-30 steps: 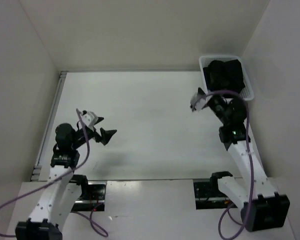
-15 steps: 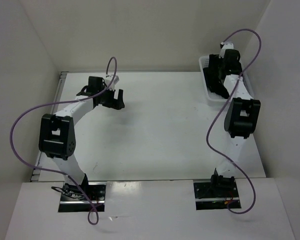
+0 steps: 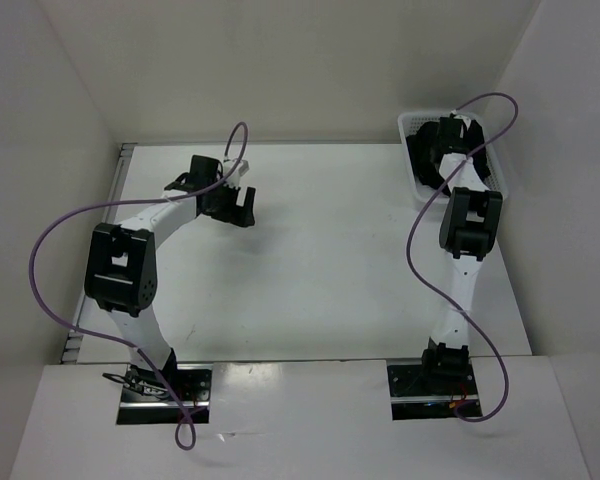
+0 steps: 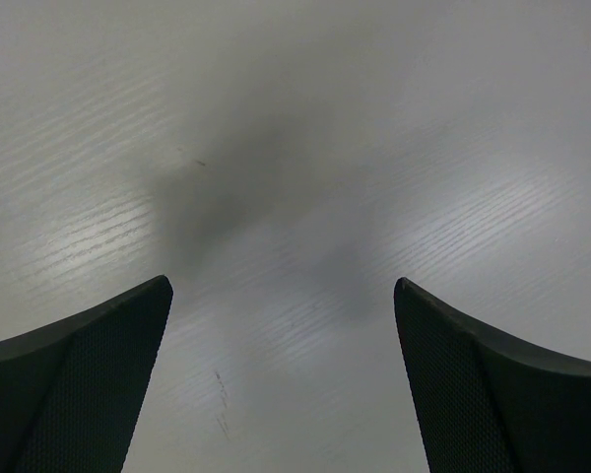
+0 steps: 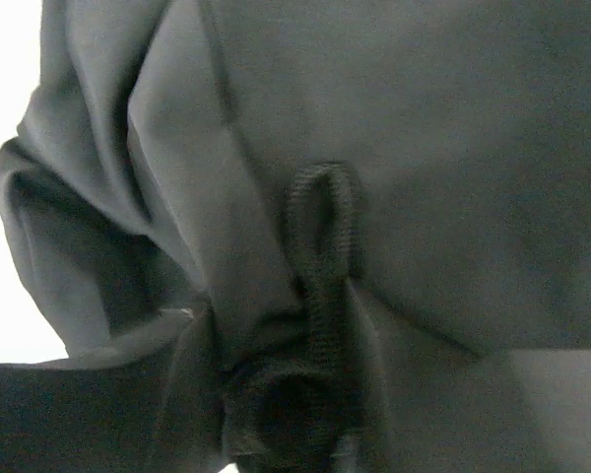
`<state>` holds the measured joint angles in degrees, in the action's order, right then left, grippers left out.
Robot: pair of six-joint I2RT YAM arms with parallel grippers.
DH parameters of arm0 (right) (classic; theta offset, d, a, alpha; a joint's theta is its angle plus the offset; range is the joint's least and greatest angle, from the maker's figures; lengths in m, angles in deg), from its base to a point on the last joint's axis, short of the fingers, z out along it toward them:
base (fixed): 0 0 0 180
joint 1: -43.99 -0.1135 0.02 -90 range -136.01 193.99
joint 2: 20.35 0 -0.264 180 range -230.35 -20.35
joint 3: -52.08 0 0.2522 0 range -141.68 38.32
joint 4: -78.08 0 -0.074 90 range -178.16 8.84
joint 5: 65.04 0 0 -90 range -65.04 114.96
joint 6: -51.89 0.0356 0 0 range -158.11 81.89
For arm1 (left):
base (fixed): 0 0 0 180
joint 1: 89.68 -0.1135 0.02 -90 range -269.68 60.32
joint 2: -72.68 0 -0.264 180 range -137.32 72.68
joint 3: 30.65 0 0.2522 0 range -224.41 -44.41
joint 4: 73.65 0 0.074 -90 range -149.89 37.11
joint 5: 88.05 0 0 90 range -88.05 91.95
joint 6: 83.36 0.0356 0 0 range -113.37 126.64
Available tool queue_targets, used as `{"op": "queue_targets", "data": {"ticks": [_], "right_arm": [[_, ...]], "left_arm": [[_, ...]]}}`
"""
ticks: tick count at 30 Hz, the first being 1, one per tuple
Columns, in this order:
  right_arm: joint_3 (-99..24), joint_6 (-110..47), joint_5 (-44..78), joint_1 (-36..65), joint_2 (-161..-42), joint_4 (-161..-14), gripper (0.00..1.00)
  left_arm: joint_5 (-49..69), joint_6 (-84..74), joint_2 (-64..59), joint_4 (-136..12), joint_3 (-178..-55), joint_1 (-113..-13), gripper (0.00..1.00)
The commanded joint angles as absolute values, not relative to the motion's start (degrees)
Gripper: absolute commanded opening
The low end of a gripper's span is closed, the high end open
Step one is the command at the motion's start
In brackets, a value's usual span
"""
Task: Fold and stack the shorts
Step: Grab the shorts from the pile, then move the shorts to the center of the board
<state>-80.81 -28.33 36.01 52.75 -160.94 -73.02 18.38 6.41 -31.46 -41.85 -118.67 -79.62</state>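
Observation:
The black shorts (image 3: 423, 160) lie bunched in the white mesh basket (image 3: 412, 122) at the back right. My right gripper (image 3: 443, 150) reaches down into the basket onto them. In the right wrist view black fabric (image 5: 424, 148) fills the frame, and its folds and a drawstring loop (image 5: 320, 256) gather into a pinch between my right gripper's (image 5: 295, 414) dark fingers. My left gripper (image 3: 226, 200) hangs open over the bare table at the back left, and its two fingertips (image 4: 158, 296) stand wide apart with nothing between them.
White walls close in the table on the left, back and right. The basket sits tight in the back right corner. A metal strip (image 3: 120, 170) runs along the table's left edge. Purple cables (image 3: 50, 240) loop off both arms.
Both arms have stretched out from a folded pose toward the back. The right gripper dropped into the basket and closed onto the black fabric. The left gripper stayed open.

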Motion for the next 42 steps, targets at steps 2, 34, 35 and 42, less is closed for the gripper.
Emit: {"op": "queue_targets", "data": {"ticks": [2, 34, 35, 42], "right_arm": [[-81.4, -27.1, 39.7, 52.3, -161.0, -72.7, 0.35], [-91.8, -41.1, 4.4, 20.3, -125.9, -67.2, 0.00], [-90.0, -40.6, 7.6, 20.3, -125.9, -67.9, 0.00], [-64.7, -39.5, 16.9, 20.3, -121.1, -69.6, 0.17]], "left_arm": [[15.9, 6.6, -29.6, -41.5, -120.4, -79.2, 1.00], [0.9, 6.6, 17.4, -57.7, -90.5, -86.8, 1.00], [0.9, 6.6, 17.4, -57.2, -90.5, -87.7, 1.00], [2.9, 6.6, 15.6, -57.2, -90.5, -88.8, 1.00]]}}
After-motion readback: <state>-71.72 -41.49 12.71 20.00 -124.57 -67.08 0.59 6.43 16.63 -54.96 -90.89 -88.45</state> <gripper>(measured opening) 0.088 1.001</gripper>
